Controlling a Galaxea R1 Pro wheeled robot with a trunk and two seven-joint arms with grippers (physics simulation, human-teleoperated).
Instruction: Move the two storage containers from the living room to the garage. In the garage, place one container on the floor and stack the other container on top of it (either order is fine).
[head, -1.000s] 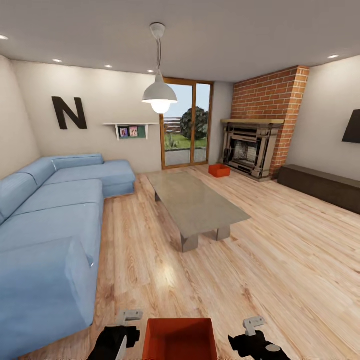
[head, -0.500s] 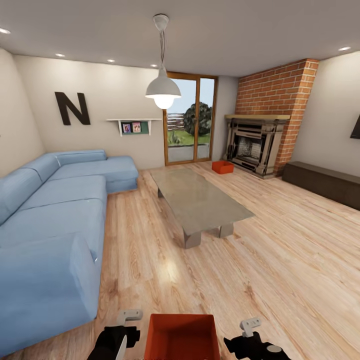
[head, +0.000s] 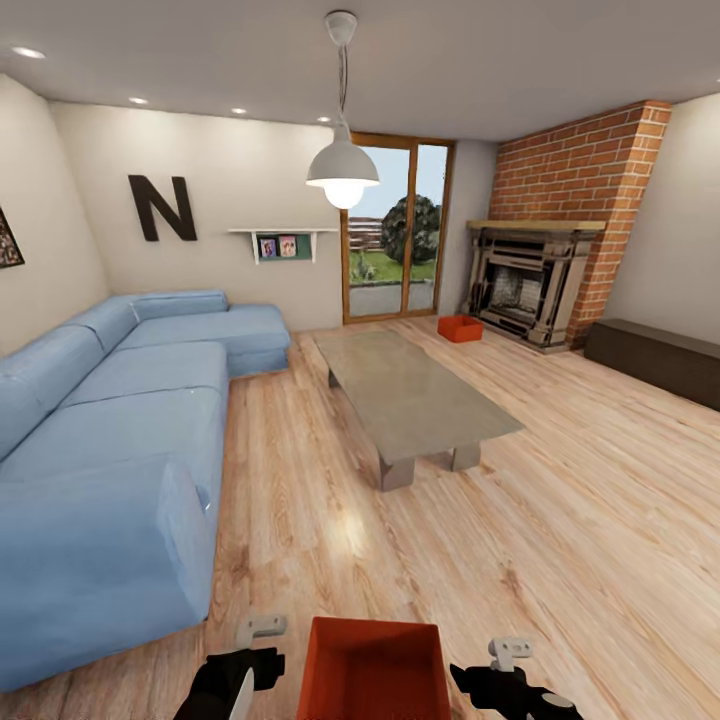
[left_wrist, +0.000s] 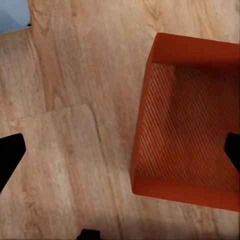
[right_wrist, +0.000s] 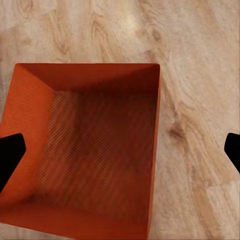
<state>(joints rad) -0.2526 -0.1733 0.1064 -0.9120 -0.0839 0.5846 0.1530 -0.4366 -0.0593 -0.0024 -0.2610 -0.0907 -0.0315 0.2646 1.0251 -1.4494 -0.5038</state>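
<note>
Swinging left over the past second, the head camera has slid the whole room rightward and brought a framed picture into sight on the left wall — the furniture itself has not moved.

One box sits at the lower edge of the head view, between the two arms and on the plank floor, open top up and nothing inside. The left gripper is just beside the box's left wall, the right gripper near its right wall. In the left wrist view the box lies toward one dark fingertip, with the other fingertip far across bare planks; in the right wrist view the box reaches one fingertip while the other stands clear over the floor. Both sets of fingers are spread wide; whether either arm bears on the box cannot be told.

The second box rests on the floor at the far end of the room, just in front of the fireplace and its brick chimney, near the glass door. Between the two boxes stands a low grey table, under a white pendant lamp. A pale blue sofa runs along the left wall — above it a black letter N and a small shelf. A dark low cabinet lines the right wall.
</note>
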